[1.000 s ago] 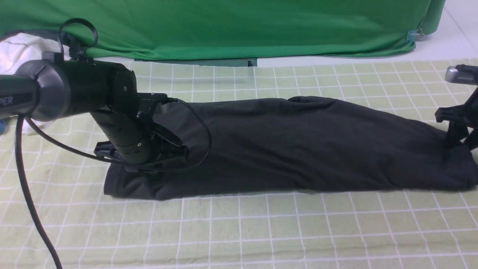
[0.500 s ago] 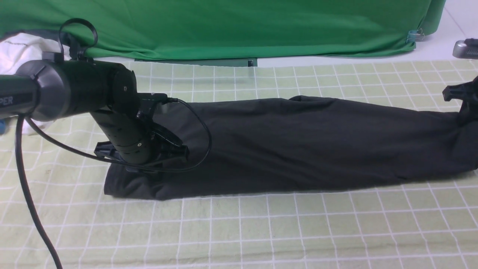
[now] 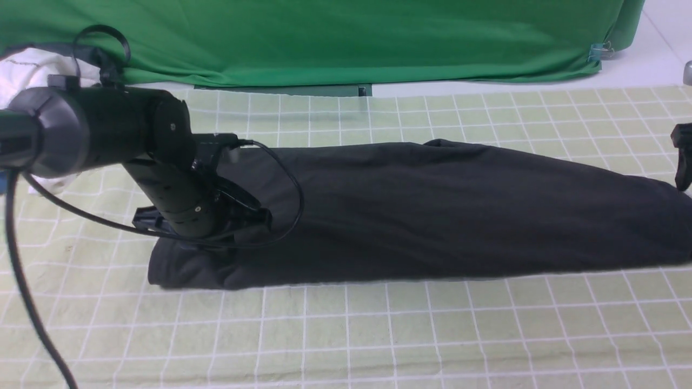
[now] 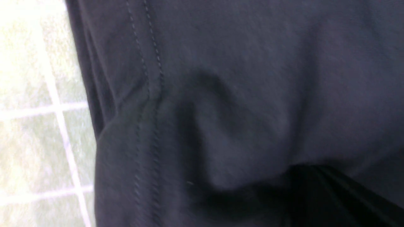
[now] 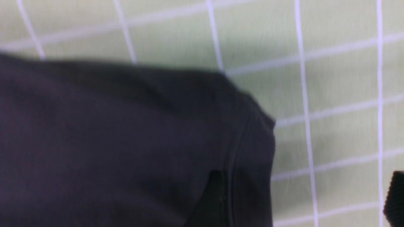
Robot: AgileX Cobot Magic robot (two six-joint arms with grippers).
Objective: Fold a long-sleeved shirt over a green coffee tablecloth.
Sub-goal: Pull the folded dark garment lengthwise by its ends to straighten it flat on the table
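— Which step is this?
— Lengthwise fold looks done. My left gripper point(image 3: 216, 237) is closed, pinching the rumpled left end of the long-sleeved shirt point(image 3: 432, 210), a long band of soft black knit on the gridded green coffee tablecloth point(image 3: 346, 329). My right gripper point(image 5: 306, 176) is spread wide and empty over the seamed right corner.
— Next?
— Probably regrip there and fold crosswise.

Black shirt point(image 3: 432, 210) folded lengthwise on gridded tablecloth point(image 3: 378, 335).

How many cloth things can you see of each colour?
Black: 1, the shirt
Green: 2, the tablecloth and the backdrop
White: 1, the garment
Total: 4
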